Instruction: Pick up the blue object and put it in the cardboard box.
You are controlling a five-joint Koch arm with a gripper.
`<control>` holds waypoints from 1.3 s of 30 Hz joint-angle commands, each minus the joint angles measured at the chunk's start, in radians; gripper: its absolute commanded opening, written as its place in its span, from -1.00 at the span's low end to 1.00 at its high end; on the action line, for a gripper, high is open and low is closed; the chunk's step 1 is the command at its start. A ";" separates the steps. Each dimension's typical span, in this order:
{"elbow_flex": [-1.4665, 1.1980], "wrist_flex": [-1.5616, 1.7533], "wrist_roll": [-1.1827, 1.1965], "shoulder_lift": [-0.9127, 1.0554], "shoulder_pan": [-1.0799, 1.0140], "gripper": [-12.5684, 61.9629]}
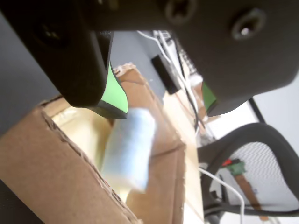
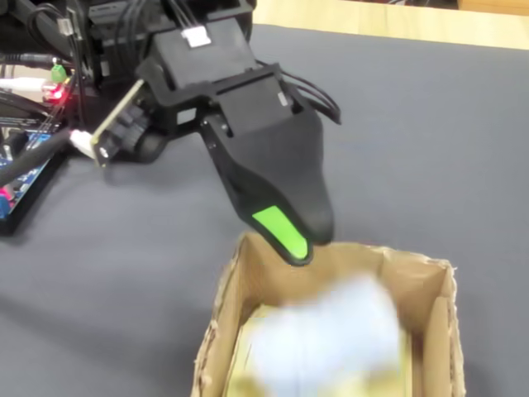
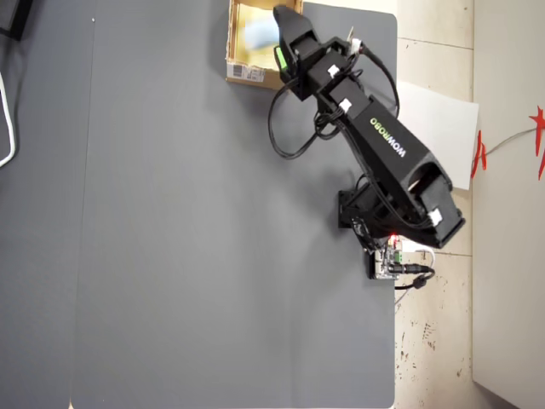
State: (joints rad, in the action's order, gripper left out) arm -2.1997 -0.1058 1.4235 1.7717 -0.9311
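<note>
My gripper (image 1: 161, 105) hangs over the cardboard box (image 1: 42, 154), its green-padded jaws wide apart with nothing between them. The blue object (image 1: 128, 149), pale and motion-blurred, is below the jaws, free of both pads, inside the box's opening. The fixed view shows the gripper (image 2: 302, 238) tip just above the back rim of the box (image 2: 434, 310), and the blurred blue object (image 2: 326, 339) inside on the yellowish bottom. From overhead, the box (image 3: 247, 72) sits at the mat's top edge with the blue object (image 3: 260, 34) in it, beside the gripper (image 3: 283, 44).
The arm's base (image 3: 383, 221) and a small lit circuit board (image 3: 387, 260) stand at the mat's right edge. Cables and electronics (image 2: 33, 157) lie left of the arm in the fixed view. A black block (image 1: 166, 74) and an office chair (image 1: 261, 158) lie beyond the box.
</note>
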 commanded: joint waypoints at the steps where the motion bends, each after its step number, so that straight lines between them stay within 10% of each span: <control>1: 0.100 0.021 0.044 0.026 0.000 0.21; 39: -0.701 0.209 0.201 0.597 0.856 0.27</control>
State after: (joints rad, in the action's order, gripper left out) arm -2.9268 0.0153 1.6061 2.2810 -0.0859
